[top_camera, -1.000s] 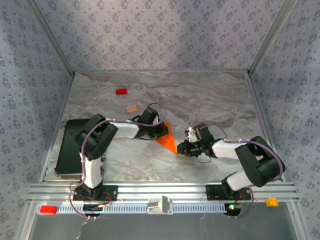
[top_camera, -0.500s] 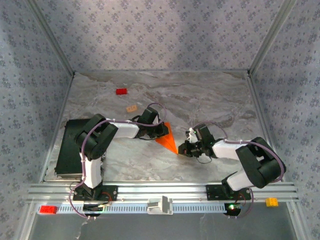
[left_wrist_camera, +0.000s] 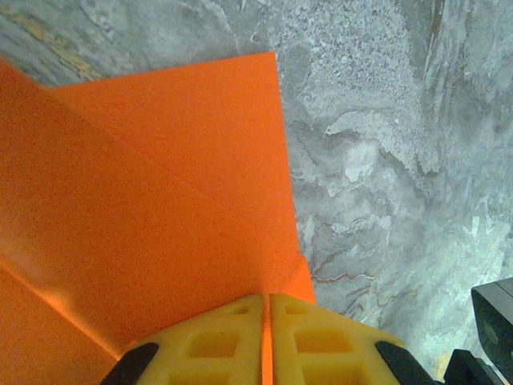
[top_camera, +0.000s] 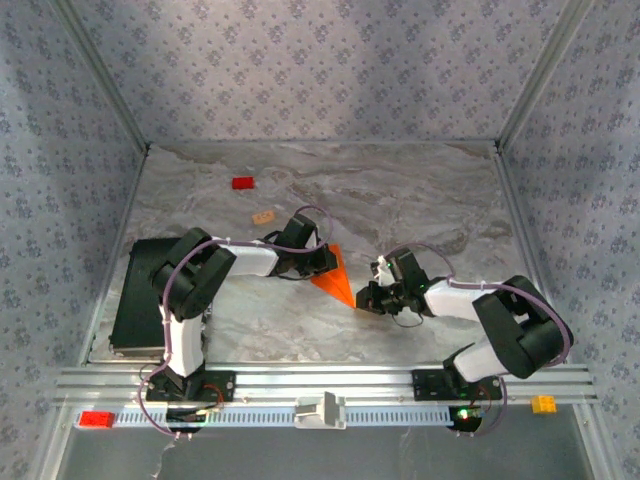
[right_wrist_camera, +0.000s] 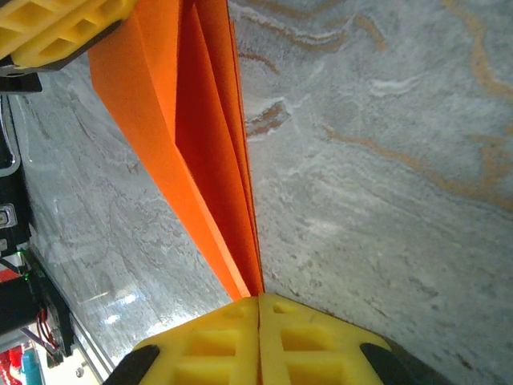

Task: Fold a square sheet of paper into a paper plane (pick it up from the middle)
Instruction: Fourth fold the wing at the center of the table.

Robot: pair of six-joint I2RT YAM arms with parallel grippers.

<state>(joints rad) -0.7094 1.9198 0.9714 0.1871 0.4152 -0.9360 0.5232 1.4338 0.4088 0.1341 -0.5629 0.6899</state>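
Observation:
The bright orange square sheet of paper is folded into a pointed wedge and held between both arms at the table's middle. My left gripper is shut on its wide upper end. In the left wrist view the yellow fingers pinch a thin orange edge, and flat layered paper spreads ahead of the left gripper. My right gripper is shut on the pointed lower tip. From the right gripper the stacked folds of the paper run away towards the left gripper's fingers.
A small red block and a small tan block lie at the back left of the marble table. A black box sits by the left arm's base. Patterned walls close in three sides.
The right wrist has shifted very slightly at the paper's tip. The paper and the left arm stay where they were.

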